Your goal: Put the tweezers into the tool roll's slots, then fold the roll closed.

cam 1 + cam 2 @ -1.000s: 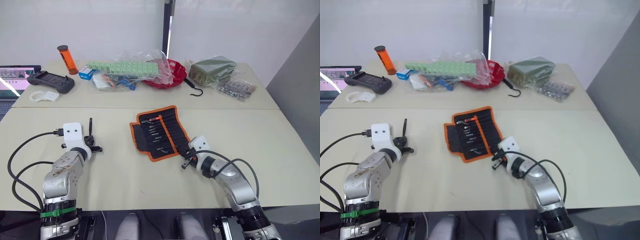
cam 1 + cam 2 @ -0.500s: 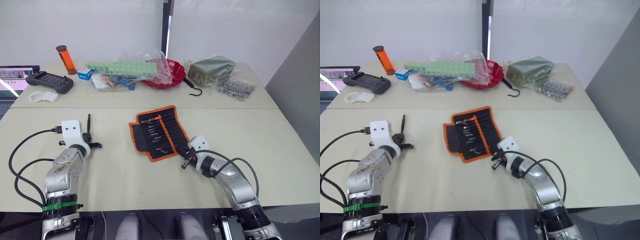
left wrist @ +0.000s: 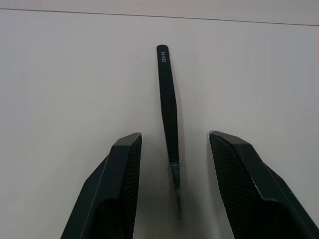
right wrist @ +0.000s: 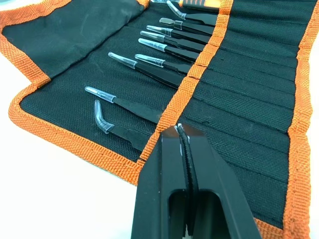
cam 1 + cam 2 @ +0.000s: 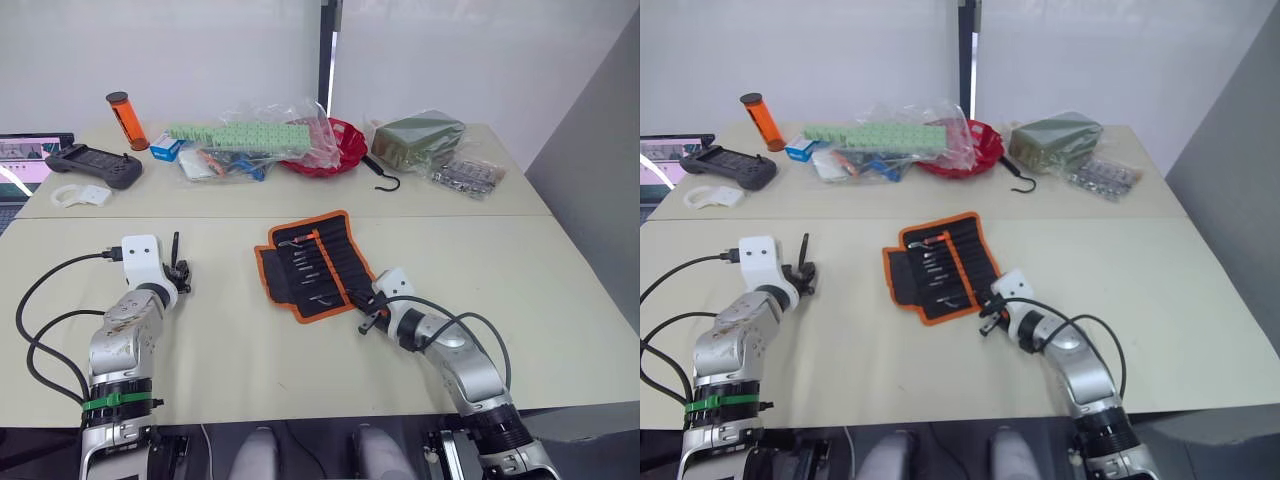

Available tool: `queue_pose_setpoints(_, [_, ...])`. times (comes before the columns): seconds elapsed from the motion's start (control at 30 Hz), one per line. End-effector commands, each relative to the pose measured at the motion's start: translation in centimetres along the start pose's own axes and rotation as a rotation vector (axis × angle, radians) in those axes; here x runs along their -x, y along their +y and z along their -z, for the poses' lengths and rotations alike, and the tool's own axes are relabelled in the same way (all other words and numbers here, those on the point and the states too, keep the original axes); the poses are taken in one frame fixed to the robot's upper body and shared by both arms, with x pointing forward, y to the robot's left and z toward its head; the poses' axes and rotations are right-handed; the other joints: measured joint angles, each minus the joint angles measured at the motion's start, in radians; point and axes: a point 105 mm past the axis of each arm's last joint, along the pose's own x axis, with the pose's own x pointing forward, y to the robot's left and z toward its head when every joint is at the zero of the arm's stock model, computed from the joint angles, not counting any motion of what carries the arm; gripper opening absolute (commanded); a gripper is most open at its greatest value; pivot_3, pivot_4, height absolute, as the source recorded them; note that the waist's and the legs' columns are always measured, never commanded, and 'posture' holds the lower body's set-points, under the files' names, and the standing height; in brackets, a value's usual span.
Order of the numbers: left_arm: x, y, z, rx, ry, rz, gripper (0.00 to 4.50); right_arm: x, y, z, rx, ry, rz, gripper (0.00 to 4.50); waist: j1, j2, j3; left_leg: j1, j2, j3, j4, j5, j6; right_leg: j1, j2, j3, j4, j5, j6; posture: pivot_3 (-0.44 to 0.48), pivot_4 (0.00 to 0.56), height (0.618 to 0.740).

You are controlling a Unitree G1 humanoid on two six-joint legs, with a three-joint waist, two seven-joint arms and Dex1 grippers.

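Our left pincer (image 3: 172,186) hung wide over one slim black tweezer (image 3: 168,114) on the cream bench (image 5: 560,290); right pincer (image 4: 179,130), fingers pressed together, sat at the open orange-trimmed black fabric tool roll's (image 5: 318,262) near edge.

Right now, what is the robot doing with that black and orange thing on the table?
The robot is packing tweezers into the tool roll, which lies open on the table with several tweezers tucked in its slots. Its right gripper is shut, at the roll's near edge. Its left gripper is open over one loose tweezer lying on the table between its fingers, not yet grasped. The roll isn't folded yet.
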Motion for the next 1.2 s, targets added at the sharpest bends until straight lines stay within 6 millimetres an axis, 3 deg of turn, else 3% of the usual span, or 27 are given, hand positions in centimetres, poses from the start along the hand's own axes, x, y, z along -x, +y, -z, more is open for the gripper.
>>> queue_pose_setpoints(0.03, [-0.3, -0.3, -1.0, -0.015, -0.042, 0.009, 2.33, -0.3, 0.6, 2.9, -0.046, 0.117, -0.007, 0.00, 0.000, 0.000, 0.000, 0.000, 0.000, 0.000, 0.000, 0.000, 0.000, 0.000, 0.000, 0.000, 0.000, 0.000, 0.000, 0.000, 0.150, 0.740])
queue_pose_setpoints(0.1, [-0.4, -0.5, -0.8, -0.011, -0.036, 0.010, 2.07, -0.3, 0.6, 2.9, -0.045, 0.117, -0.006, 0.00, 0.000, 0.000, 0.000, 0.000, 0.000, 0.000, 0.000, 0.000, 0.000, 0.000, 0.000, 0.000, 0.000, 0.000, 0.000, 0.000, 0.150, 0.740])
queue_pose_setpoints(0.3, [-0.2, -0.6, -0.6, -0.019, -0.044, -0.001, 0.07, 0.0, 0.1, 3.1, -0.046, 0.122, 0.010, 0.00, 0.002, 0.000, 0.000, 0.000, 0.000, 0.000, 0.000, 0.000, 0.000, 0.000, 0.000, 0.000, 0.000, 0.000, 0.000, 0.000, 0.150, 0.740])
queue_pose_setpoints(0.5, [0.2, 2.0, -3.5, -0.033, -0.140, -0.058, 0.03, -0.4, -0.2, 2.9, -0.045, 0.116, 0.018, 0.00, -0.002, 0.000, 0.000, 0.001, 0.000, 0.000, 0.000, 0.000, 0.000, 0.000, 0.000, 0.000, 0.000, 0.000, 0.000, 0.000, 0.150, 0.740])
queue_pose_setpoints(0.63, [0.8, 1.9, -6.5, -0.104, -0.216, 0.002, 0.03, -0.4, -0.4, 2.8, -0.045, 0.113, 0.023, 0.00, 0.002, 0.000, 0.000, 0.000, 0.001, 0.000, 0.000, 0.000, 0.000, -0.001, 0.001, 0.000, 0.000, 0.000, 0.000, 0.000, 0.150, 0.740])
queue_pose_setpoints(0.8, [1.9, -1.0, -9.4, -0.182, -0.272, 0.200, 0.03, -0.1, -0.2, 3.2, -0.053, 0.119, 0.029, 0.00, 0.004, 0.000, 0.000, -0.001, 0.000, 0.000, 0.000, 0.000, 0.000, 0.000, 0.000, 0.000, -0.001, 0.000, 0.000, 0.000, 0.150, 0.740])
queue_pose_setpoints(0.9, [3.8, -5.8, -10.5, -0.376, -0.275, 0.505, 0.03, 0.1, -0.3, 3.3, -0.060, 0.117, 0.049, 0.00, 0.003, 0.001, 0.001, -0.001, 0.000, 0.000, 0.000, 0.000, 0.000, -0.001, 0.000, 0.000, -0.001, 0.000, 0.000, 0.000, 0.150, 0.740])
queue_pose_setpoints(1.07, [6.7, -10.7, -9.1, -0.577, -0.162, 0.889, 0.03, 0.4, -0.4, 3.4, -0.061, 0.115, 0.081, 0.00, 0.003, 0.004, 0.003, -0.002, 0.000, 0.001, -0.001, 0.000, 0.000, -0.001, 0.000, 0.001, -0.002, 0.000, 0.000, 0.000, 0.150, 0.740])
queue_pose_setpoints(1.2, [7.7, -12.9, -7.5, -0.671, -0.012, 1.059, 0.03, 0.8, -0.3, 3.4, -0.060, 0.113, 0.102, 0.00, 0.005, 0.007, 0.005, -0.003, 0.000, 0.001, -0.001, 0.000, 0.000, -0.002, 0.000, 0.001, -0.002, 0.000, 0.001, 0.000, 0.150, 0.740])
